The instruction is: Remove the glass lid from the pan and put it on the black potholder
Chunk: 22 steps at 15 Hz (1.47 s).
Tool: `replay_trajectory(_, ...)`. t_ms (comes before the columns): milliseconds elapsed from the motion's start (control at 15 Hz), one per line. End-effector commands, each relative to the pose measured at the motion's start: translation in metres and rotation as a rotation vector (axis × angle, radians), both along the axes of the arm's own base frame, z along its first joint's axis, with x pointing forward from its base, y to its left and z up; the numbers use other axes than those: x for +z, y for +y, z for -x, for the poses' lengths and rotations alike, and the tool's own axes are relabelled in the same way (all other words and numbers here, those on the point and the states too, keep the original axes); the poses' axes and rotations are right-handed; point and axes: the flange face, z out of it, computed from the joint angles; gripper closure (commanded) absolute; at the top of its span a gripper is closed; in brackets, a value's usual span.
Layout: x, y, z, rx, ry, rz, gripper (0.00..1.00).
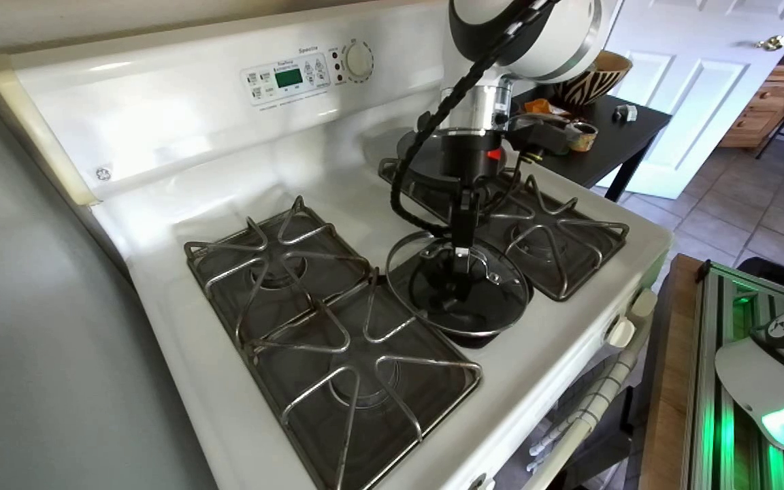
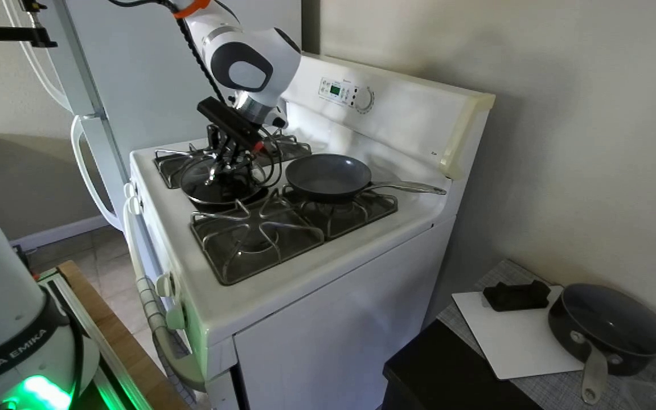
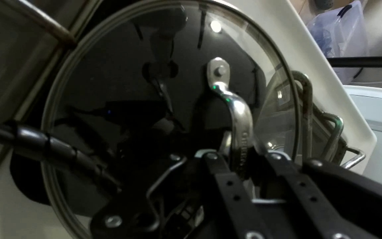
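Observation:
The glass lid (image 1: 456, 316) has a metal rim and an arched silver handle. It is over the black potholder (image 1: 479, 340), which lies between the burner grates. The potholder's dark corner also shows past the rim in the wrist view (image 3: 28, 181). I cannot tell whether the lid rests on it or is just above it. My gripper (image 1: 461, 255) points down at the lid, and in the wrist view its fingers (image 3: 242, 149) are shut on the handle, one on each side. The pan (image 2: 328, 175) is uncovered on a back burner; the arm partly hides it in an exterior view (image 1: 426, 160).
Silver burner grates (image 1: 365, 367) flank the lid. The stove's back panel (image 1: 208, 88) rises behind. A towel (image 1: 603, 401) hangs on the oven handle. A saucepan (image 2: 607, 324) and a white board (image 2: 510, 336) lie beside the stove. A black table (image 1: 610, 136) holds a patterned bowl (image 1: 613, 68).

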Motion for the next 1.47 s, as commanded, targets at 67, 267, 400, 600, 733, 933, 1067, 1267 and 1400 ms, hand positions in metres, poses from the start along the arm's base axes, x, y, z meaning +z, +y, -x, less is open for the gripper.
replay_trajectory(67,0.007,-0.001,0.007,0.002,-0.011,0.025,0.51)
replay_trajectory(267,0.013,-0.002,0.007,0.005,-0.034,0.03,0.27)
replay_trajectory(400,0.016,-0.003,0.006,0.015,-0.061,0.046,0.09)
replay_trajectory(600,0.029,-0.01,0.01,0.03,-0.113,0.085,0.0)
replay_trajectory(733,0.049,-0.016,0.014,0.042,-0.161,0.109,0.0)
replay_trajectory(933,0.088,-0.027,0.025,0.039,-0.251,0.107,0.0)
replay_trajectory(1067,0.116,-0.033,0.032,0.025,-0.307,0.101,0.0)
replay_trajectory(1267,0.15,-0.039,0.046,0.003,-0.389,0.096,0.0)
replay_trajectory(1400,0.165,-0.043,0.055,-0.012,-0.433,0.095,0.0)
